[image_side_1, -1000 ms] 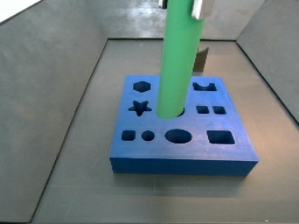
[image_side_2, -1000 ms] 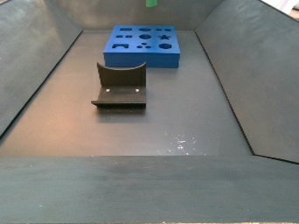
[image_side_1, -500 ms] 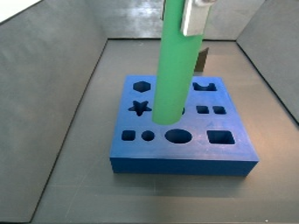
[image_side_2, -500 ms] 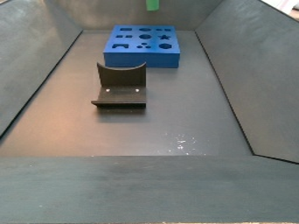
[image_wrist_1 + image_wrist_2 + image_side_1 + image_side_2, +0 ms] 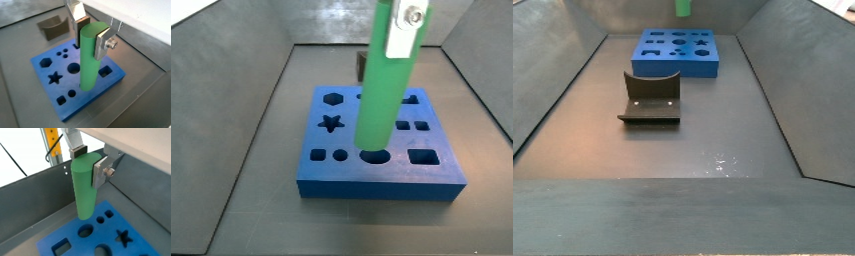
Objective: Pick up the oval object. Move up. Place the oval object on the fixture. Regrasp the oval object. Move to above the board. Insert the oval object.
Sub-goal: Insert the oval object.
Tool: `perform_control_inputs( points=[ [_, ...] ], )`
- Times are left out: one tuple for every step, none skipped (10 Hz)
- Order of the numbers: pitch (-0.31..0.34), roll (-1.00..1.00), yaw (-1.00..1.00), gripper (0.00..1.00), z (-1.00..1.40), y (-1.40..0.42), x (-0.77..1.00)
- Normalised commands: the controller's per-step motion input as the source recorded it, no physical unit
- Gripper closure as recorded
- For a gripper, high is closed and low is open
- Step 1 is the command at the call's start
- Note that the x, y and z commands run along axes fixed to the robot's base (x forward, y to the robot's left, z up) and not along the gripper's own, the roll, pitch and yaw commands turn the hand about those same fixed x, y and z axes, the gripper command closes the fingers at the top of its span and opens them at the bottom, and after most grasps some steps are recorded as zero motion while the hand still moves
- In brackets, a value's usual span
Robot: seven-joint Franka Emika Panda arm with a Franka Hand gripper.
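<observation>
My gripper [image 5: 90, 32] [image 5: 89, 162] is shut on the oval object [image 5: 87, 62] [image 5: 83, 188], a bright green peg with its top end between the silver fingers. The peg hangs upright above the blue board [image 5: 87, 98] [image 5: 140, 248]. In a side view the oval object [image 5: 381, 100] lines up over the large front-centre hole of the board [image 5: 345, 185], with the gripper [image 5: 400, 25] at the top edge. In a side view only the peg's tip [image 5: 683, 6] shows, well above the board [image 5: 673, 68]. The dark fixture [image 5: 649, 98] [image 5: 53, 25] stands apart from the board with nothing on it.
Sloping grey walls [image 5: 547, 90] [image 5: 225, 110] close in the floor on all sides. A yellow frame [image 5: 53, 148] shows beyond the wall in a wrist view.
The gripper has lowered the peg towards the board; in a side view its lower end seems to go from the middle holes to the front-centre hole. The grip is unchanged.
</observation>
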Motion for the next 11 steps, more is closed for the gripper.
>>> perform_control_inputs(
  points=[
    [0.017, -0.01, -0.33, 1.00, -0.10, 0.20, 0.81],
    [0.066, -0.02, -0.20, 1.00, -0.13, 0.24, 0.56],
    [0.069, 0.00, -0.08, 1.00, -0.01, 0.24, 0.12],
    [0.010, 0.00, 0.00, 1.00, 0.00, 0.00, 0.00],
    [0.000, 0.00, 0.00, 1.00, -0.25, 0.00, 0.07],
    [0.006, 0.00, 0.00, 1.00, -0.38, 0.00, 0.02],
    [0.010, 0.00, 0.00, 1.00, -0.37, 0.03, 0.01],
    [0.000, 0.00, 0.00, 1.00, -0.20, 0.04, 0.00],
    [0.000, 0.00, 0.00, 1.00, -0.06, 0.00, 0.00],
    [0.014, 0.00, -0.05, 1.00, -0.24, 0.05, -0.10],
    [0.007, 0.00, -0.05, 1.00, -0.31, 0.01, -0.11]
  ],
)
